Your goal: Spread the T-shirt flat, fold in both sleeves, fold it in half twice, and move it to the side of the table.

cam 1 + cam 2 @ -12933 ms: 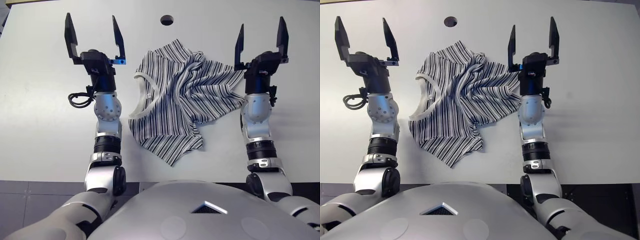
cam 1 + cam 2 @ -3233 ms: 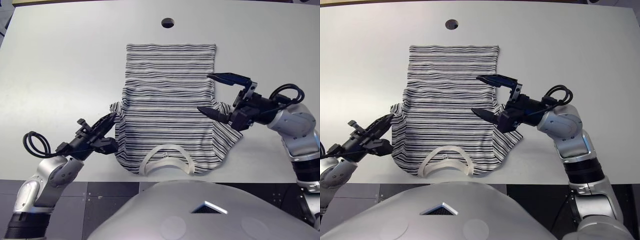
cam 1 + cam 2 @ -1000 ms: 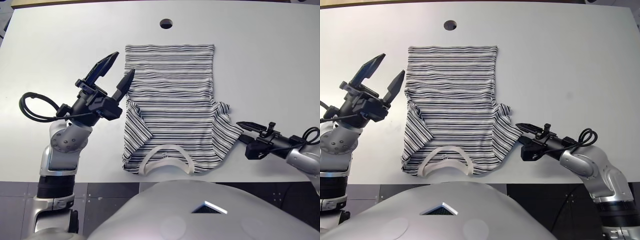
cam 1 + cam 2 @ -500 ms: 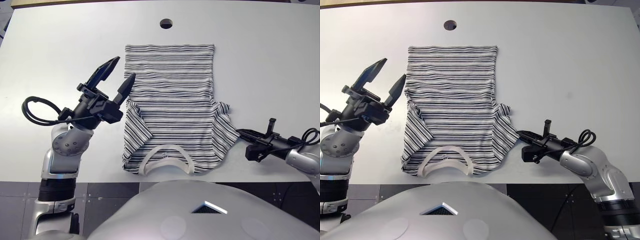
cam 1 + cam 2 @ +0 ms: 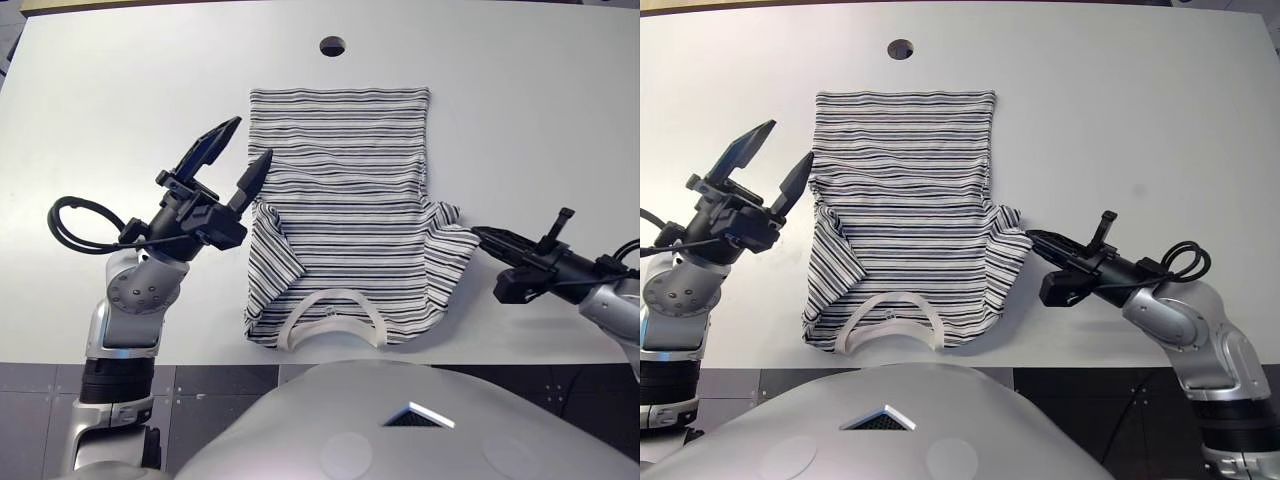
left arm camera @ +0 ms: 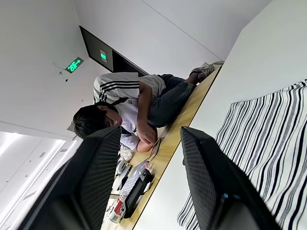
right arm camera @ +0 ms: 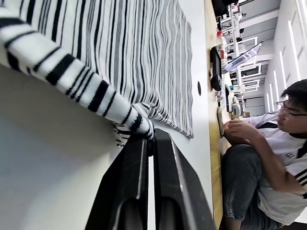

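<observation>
- T-shirt (image 5: 340, 180) lies flat on the table (image 5: 120, 80). Its long axis runs away from the robot, collar at the near end, hem at the far end.
- Right gripper (image 5: 480, 236): fingers pressed together, pinching the edge of the right sleeve (image 5: 448, 245) at their tips. The right wrist view shows striped cloth caught between them.
- Key relation: the shirt body lies to the robot's left of the right fingertips, just beyond the pinched sleeve. The sleeve sticks out sideways, across the long axis.
- Judgement: the fold-in calls for carrying the sleeve leftward over the body, at right angles to the long axis. The right arm is the one placed for it.
- Left gripper (image 5: 250, 140): fingers part open and empty, raised just beside the shirt's left edge, cloth to their right.
- Left sleeve (image 5: 268, 235) appears turned in over the body.
</observation>
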Motion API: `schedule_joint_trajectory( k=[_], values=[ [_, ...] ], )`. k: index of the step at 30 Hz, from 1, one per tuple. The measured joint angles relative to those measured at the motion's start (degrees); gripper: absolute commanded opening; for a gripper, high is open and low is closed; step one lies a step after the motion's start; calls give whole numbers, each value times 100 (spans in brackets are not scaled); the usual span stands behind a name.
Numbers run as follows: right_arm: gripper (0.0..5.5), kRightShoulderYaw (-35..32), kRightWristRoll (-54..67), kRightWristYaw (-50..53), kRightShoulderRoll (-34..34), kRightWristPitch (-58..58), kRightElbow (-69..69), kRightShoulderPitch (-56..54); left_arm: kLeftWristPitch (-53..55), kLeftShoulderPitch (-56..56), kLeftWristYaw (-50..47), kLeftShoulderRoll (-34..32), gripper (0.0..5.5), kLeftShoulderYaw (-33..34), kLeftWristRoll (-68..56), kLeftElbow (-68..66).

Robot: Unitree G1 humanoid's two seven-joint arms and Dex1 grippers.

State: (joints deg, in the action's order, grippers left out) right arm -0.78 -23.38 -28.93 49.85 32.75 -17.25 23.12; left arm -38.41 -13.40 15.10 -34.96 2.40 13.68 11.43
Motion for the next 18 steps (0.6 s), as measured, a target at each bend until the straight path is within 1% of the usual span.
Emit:
schedule_joint_trajectory(
  k=[3,7,9,12,18],
  values=[
    [13,71,-28,7,-75,-13,-20,-34,-59,-4,30,0,230,-15,5,-95],
    [13,517,-187,-50,-262,4,-131,-224,-110,-15,65,1,230,-59,12,-133],
    [13,864,-248,-147,-429,37,-196,-424,-153,-22,79,2,230,-108,15,-160],
    [13,1179,-344,-258,-490,68,-205,-681,-180,-25,86,18,230,-169,18,-186],
    [13,1542,-458,-336,-575,74,-191,-918,-189,-25,86,27,230,-181,18,-221]
  ],
)
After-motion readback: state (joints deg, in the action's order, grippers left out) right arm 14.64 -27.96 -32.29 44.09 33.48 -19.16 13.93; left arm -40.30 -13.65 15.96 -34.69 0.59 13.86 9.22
